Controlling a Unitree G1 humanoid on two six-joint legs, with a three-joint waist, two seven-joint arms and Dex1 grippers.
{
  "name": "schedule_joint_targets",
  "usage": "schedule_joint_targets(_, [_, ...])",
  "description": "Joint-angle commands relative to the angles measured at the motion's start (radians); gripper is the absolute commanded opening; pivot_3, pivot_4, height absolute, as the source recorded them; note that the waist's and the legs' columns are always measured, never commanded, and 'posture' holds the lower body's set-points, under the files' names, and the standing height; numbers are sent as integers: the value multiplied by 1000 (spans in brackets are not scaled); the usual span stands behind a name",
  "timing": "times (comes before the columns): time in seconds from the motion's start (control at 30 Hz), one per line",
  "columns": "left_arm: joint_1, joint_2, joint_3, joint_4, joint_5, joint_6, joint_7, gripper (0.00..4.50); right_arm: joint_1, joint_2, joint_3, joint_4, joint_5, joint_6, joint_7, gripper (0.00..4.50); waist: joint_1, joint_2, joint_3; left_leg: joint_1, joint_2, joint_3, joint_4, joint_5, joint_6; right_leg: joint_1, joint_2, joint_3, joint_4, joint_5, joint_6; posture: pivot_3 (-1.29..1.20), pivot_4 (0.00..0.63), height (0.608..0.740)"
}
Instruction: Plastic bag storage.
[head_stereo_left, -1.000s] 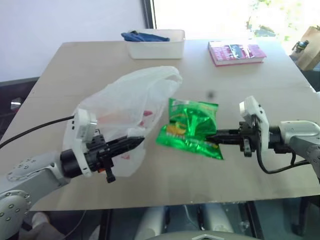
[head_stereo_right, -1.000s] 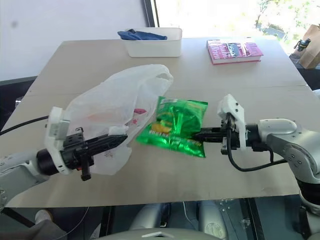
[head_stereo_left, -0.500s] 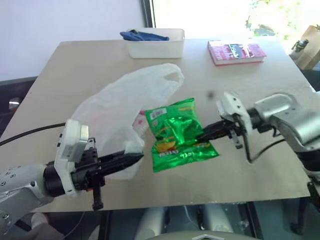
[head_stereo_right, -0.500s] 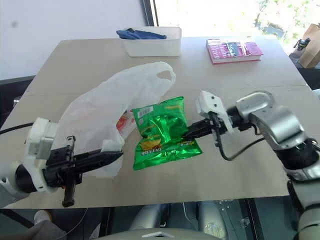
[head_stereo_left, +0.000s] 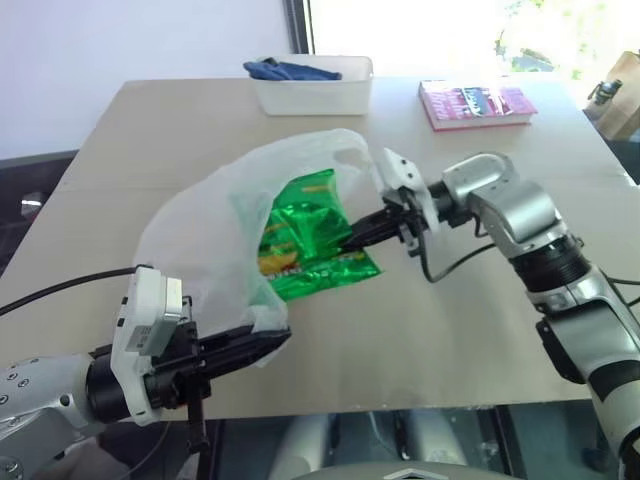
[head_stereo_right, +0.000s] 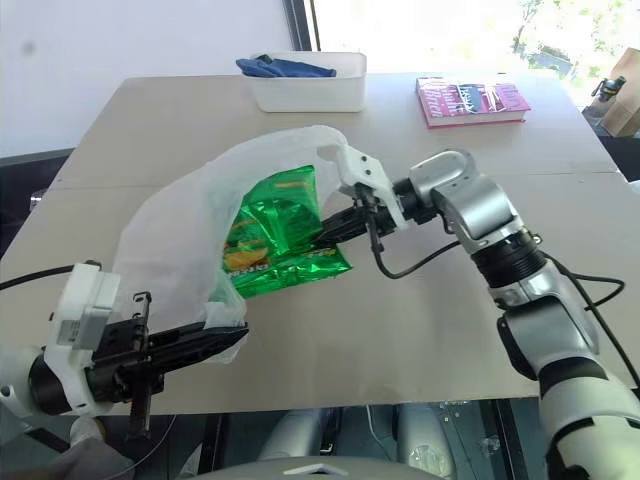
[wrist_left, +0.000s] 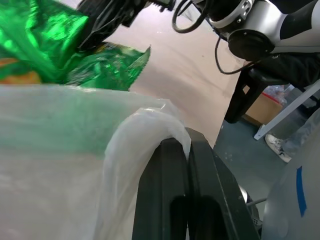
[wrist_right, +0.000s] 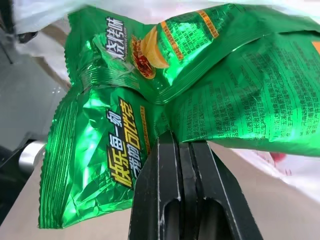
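thin translucent white crinkly plastic bag (head_stereo_left: 215, 240): table centre-left, long axis near-left to far-right, mouth facing right | L gripper (head_stereo_left: 268, 343): pinching bag's near edge | R gripper (head_stereo_left: 352, 236): pinching glossy green snack packet (head_stereo_left: 305, 238), half inside bag mouth

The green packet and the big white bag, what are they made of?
The green packet looks like shiny foil-type plastic: it glints and creases sharply. The plastic bag looks like thin, soft plastic film: milky and see-through, since the packet's green shows through it, and it bunches in wrinkles where the left pincer pinches it.
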Motion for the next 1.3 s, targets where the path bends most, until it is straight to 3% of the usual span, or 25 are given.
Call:
schedule_joint_targets(0.03, [1,-1,-1,-15,-2,-35,-17,0,-40,68,21,85,-74,-69,-51,14,-2,0,0,0,0,0,0,0,0,0,0,0,0,0,0,0,150,740])
schedule_joint_targets(0.2, [25,-13,-7,-25,18,-53,-26,0,-98,193,4,296,-175,-154,-189,14,-6,0,0,0,0,0,0,0,-1,-1,1,0,1,0,0,0,150,740])
schedule_joint_targets(0.37, [43,-37,-32,-32,68,-79,-9,0,-140,332,-50,327,-153,-51,-288,14,-13,1,0,0,0,0,-1,0,-1,-2,1,-3,1,0,0,0,150,740])
schedule_joint_targets(0.5, [43,-48,-63,-35,93,-95,-3,0,-102,463,-6,273,-109,75,-243,14,-23,1,0,0,0,0,-1,1,-1,-2,1,-4,1,0,0,0,150,740])
schedule_joint_targets(0.57, [44,-52,-73,-38,107,-102,-3,0,-79,501,40,268,-132,54,-220,14,-28,1,0,0,0,0,-1,1,-1,-2,1,-4,2,0,0,0,150,740])
schedule_joint_targets(0.63, [42,-53,-77,-38,104,-109,4,0,-64,524,85,306,-216,-37,-290,901,-29,1,0,0,0,0,-1,1,-1,-2,1,-4,2,0,0,0,150,740])
schedule_joint_targets(0.73, [54,-64,-72,-39,105,-118,15,0,-72,542,16,355,-263,-166,-457,2207,-26,1,0,0,-1,-1,0,1,-2,-2,1,-5,3,0,0,0,150,740])
schedule_joint_targets(0.8, [58,-75,-71,-37,101,-124,36,0,-65,492,3,326,-275,-198,-450,2868,-23,0,0,0,-1,-3,1,2,-3,-1,1,-6,4,0,0,0,150,740])
schedule_joint_targets(0.9, [51,-90,-81,-28,105,-134,67,0,-43,400,-44,224,-224,-105,-386,2868,-18,1,0,0,-1,-3,2,2,-3,-1,1,-6,4,0,0,0,150,740])
schedule_joint_targets(0.97, [39,-98,-92,-20,112,-139,89,0,-31,337,-72,155,-195,-49,-360,3355,-18,1,0,0,-1,-4,2,2,-3,-1,0,-7,4,0,0,0,150,740])
schedule_joint_targets(1.03, [23,-101,-101,-10,103,-141,109,0,2,258,-85,49,-197,-35,-348,4218,-20,1,0,0,-1,-4,1,2,-3,-1,1,-7,4,0,0,0,150,740])
schedule_joint_targets(1.07, [14,-101,-105,-5,103,-142,120,0,19,222,-95,-11,-190,-19,-342,4370,-21,1,0,0,-1,-4,1,2,-3,-1,1,-6,4,0,0,0,150,740])
schedule_joint_targets(1.2, [-35,-95,-123,27,89,-137,163,0,84,57,-101,-245,-182,41,-299,4370,-22,1,0,-1,-1,-3,1,2,-3,-1,1,-6,4,0,0,0,150,740])
schedule_joint_targets(1.3, [-50,-85,-131,33,84,-131,168,0,92,-4,-95,-265,-245,18,-361,4370,-26,1,0,0,-1,-2,1,2,-3,-1,1,-5,5,0,0,0,150,740])
